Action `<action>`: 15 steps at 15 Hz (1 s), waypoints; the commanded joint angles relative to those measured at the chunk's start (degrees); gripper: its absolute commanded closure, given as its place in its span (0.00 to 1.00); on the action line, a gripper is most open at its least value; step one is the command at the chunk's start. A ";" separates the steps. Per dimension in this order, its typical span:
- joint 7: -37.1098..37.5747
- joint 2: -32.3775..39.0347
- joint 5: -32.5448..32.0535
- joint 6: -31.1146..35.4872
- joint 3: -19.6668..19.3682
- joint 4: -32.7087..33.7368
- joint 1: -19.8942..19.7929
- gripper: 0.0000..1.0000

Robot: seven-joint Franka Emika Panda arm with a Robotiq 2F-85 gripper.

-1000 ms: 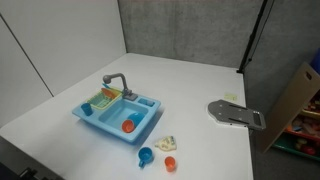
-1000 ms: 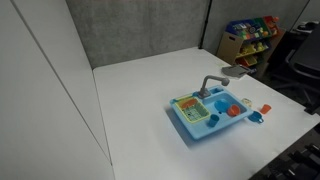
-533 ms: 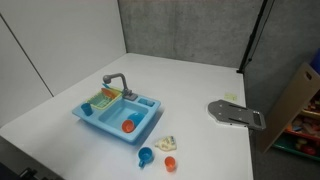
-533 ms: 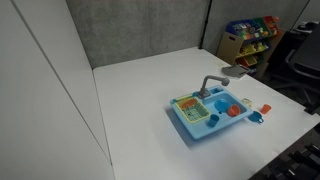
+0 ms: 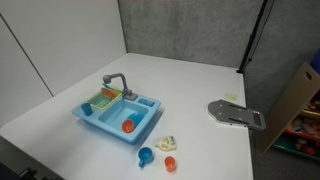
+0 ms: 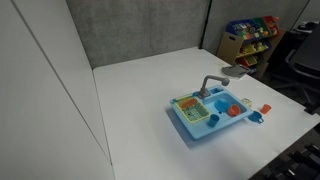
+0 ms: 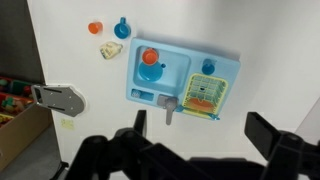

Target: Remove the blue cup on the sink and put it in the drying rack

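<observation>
The light blue toy sink (image 5: 140, 128) (image 6: 190, 126) (image 7: 180, 66) stands on the white table, with a grey faucet (image 5: 117, 81) (image 7: 169, 108). The yellow-green drying rack (image 5: 100, 100) (image 6: 190, 109) (image 7: 203, 96) sits in one compartment. A blue cup (image 7: 209, 67) (image 6: 212, 119) stands on the sink's rim next to the rack. My gripper (image 7: 205, 130) shows only in the wrist view. It is open and empty, high above the table on the faucet side of the sink.
A round orange-red object (image 5: 128, 125) (image 7: 150, 57) lies in the basin. On the table beside the sink are another blue cup (image 5: 146, 156) (image 7: 122, 28), an orange cup (image 5: 170, 162) (image 7: 96, 29) and a cream toy (image 5: 165, 144). A grey flat object (image 5: 236, 114) (image 7: 60, 97) lies further off.
</observation>
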 commanded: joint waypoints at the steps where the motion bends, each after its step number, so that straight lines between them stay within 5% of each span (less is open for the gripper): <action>1: 2.47 8.00 -0.26 -1.25 0.62 5.45 0.79 0.00; 15: 9.15 27.29 0.52 6.05 0.25 5.08 2.63 0.00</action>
